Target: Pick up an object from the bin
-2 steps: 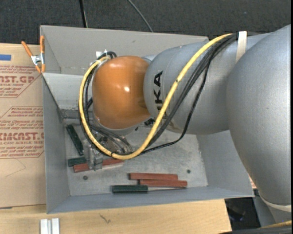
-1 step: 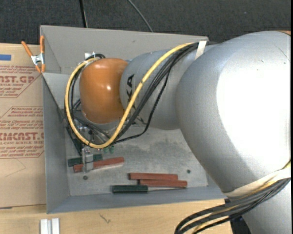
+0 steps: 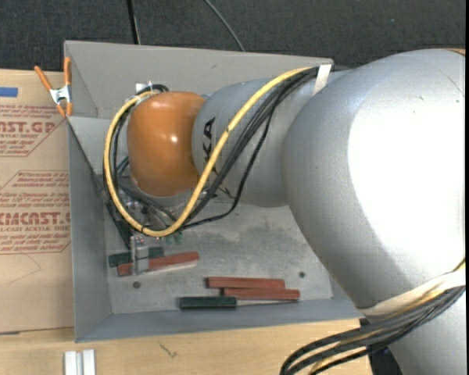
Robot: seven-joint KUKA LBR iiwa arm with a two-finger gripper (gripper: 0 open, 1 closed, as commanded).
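My gripper (image 3: 139, 254) reaches down under the orange wrist cover to the bin floor at the front left. Its tip meets a red-brown flat stick (image 3: 170, 262) that lies crosswise there, with a separate dark green stick just behind its left part. The stick rests on the floor. Much of the gripper is hidden by the cover and cables.
Two more red-brown sticks (image 3: 246, 283) (image 3: 267, 294) lie side by side near the front wall, and a dark green stick (image 3: 208, 303) lies just in front of them. The big arm covers the right and back of the bin.
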